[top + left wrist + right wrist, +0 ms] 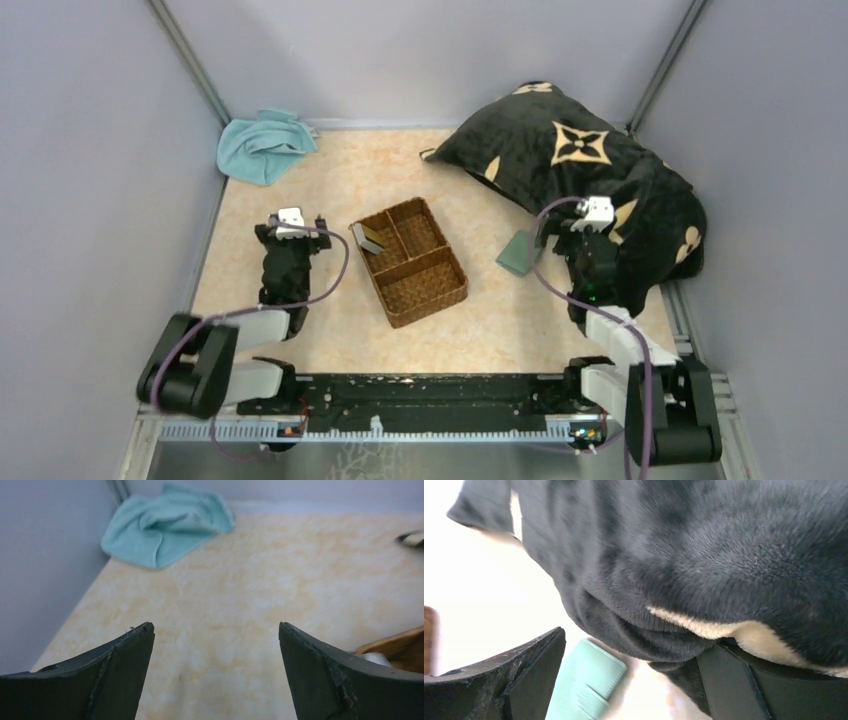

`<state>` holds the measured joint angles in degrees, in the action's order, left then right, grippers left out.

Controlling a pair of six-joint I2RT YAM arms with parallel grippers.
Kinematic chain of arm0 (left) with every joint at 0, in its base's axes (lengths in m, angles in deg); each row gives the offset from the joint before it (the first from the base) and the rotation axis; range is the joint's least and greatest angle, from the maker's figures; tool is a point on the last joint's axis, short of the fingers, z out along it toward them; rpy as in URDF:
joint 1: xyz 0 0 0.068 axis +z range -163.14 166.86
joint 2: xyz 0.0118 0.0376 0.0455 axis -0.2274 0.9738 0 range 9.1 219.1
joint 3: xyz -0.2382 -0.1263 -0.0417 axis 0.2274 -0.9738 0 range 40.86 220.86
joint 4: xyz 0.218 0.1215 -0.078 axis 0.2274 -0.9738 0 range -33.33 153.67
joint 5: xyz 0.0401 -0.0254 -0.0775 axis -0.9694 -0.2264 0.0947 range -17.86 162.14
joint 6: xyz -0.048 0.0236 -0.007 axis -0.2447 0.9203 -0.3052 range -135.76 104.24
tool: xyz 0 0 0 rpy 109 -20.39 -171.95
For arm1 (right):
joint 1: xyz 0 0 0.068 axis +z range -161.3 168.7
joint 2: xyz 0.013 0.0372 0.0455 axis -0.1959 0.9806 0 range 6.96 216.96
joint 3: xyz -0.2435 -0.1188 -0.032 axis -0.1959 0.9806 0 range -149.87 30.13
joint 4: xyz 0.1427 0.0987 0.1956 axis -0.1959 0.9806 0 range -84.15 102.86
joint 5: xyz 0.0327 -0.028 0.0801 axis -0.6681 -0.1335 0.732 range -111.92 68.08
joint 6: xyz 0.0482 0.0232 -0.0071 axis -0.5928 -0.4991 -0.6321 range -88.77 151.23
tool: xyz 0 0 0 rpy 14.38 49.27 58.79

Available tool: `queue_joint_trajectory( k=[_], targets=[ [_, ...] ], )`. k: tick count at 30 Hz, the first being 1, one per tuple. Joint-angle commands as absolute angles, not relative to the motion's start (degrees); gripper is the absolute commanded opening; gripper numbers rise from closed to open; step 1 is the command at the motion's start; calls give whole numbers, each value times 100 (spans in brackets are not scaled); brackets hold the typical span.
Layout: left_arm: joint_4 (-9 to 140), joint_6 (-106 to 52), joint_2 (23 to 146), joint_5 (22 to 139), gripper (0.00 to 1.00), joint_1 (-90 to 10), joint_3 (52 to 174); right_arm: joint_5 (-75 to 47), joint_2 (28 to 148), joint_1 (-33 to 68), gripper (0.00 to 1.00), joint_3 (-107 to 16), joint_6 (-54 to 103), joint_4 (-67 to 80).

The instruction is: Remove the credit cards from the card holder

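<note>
Starting closest to you: your left gripper (216, 630) is hanging just left of the basket (425, 285), jaws spread wide and gripping nothing. Inside the basket, in the compartment on its left side, one grey card (368, 240) is leaning on edge.

Right of the basket, your right gripper (631, 645) is also sitting wide open and empty. The card holder (585, 680) is lying flat just beside one finger (514, 680). Behind that, the black cushion (580, 165) is bulging right against the other finger.

That's the risk I'm seeing: closing here, you're probably pinching plush instead of the holder, or shoving it under the cushion.

The overhead is showing the basket and card, but only the right wrist view is showing how hard the cushion is crowding in. The towel (262, 147) is lying far beyond the basket's left.
</note>
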<state>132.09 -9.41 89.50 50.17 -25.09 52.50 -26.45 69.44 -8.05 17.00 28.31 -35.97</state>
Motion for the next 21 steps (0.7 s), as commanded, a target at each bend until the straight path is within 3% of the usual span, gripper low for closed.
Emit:
queue_joint_trajectory(
  k=[1,6,10,11,18,21],
  targets=[
    [11684,-720,6674,4285,99,-3456,5486,-2048,5894,-639,99,564,2041,-1997],
    [9456,-2267,5435,4375,99,-4010,6136,-3154,5905,41,99,-338,1237,195],
    [7988,-2838,5604,4775,98,-4035,6775,-2617,6355,331,99,-438,1025,240],
    [7758,-2957,5666,4820,98,-4039,6872,-2532,6501,400,94,-421,962,174],
    [7134,-2928,6121,6172,100,-4077,7422,-2784,7117,856,3,-645,1004,84],
    [7123,-2908,6404,6701,93,-4241,7552,-2705,7342,1044,0,-874,1123,193]
  ],
)
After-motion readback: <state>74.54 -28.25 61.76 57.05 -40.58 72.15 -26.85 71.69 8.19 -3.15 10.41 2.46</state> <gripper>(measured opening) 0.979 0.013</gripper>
